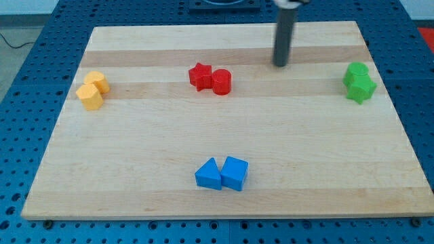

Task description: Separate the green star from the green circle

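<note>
The green star (361,89) sits near the view's right edge of the wooden board (135,156). The green circle (356,72) touches it just above, toward the view's top. My tip (280,65) is moving just over the board near the view's top, well to the left of both green blocks, about a hundred pixels away and touching no block.
A red star (200,76) and a red cylinder (222,81) touch left of my tip. Two yellow blocks (93,90) sit at the view's left. A blue triangle (209,174) and a blue cube (234,173) lie near the view's bottom.
</note>
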You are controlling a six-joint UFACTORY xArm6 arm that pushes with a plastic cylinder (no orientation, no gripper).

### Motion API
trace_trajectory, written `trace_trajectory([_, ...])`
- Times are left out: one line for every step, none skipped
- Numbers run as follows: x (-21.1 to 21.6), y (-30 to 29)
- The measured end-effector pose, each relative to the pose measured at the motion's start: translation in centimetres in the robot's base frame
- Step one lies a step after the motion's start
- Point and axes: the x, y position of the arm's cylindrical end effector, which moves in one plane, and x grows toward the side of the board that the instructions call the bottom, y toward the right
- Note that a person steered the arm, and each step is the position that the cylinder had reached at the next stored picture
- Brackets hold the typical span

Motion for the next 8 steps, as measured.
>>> trace_trajectory([-2.4, 10.2])
trace_trajectory([-2.6, 19.7])
trace_trajectory([-2.6, 19.7])
trace_trajectory([-2.3, 20.1])
trace_trajectory([-1.5, 20.1])
trace_trajectory([2.6, 20.1])
trace_trajectory([10.1, 20.1])
trace_trajectory([11.6, 18.4])
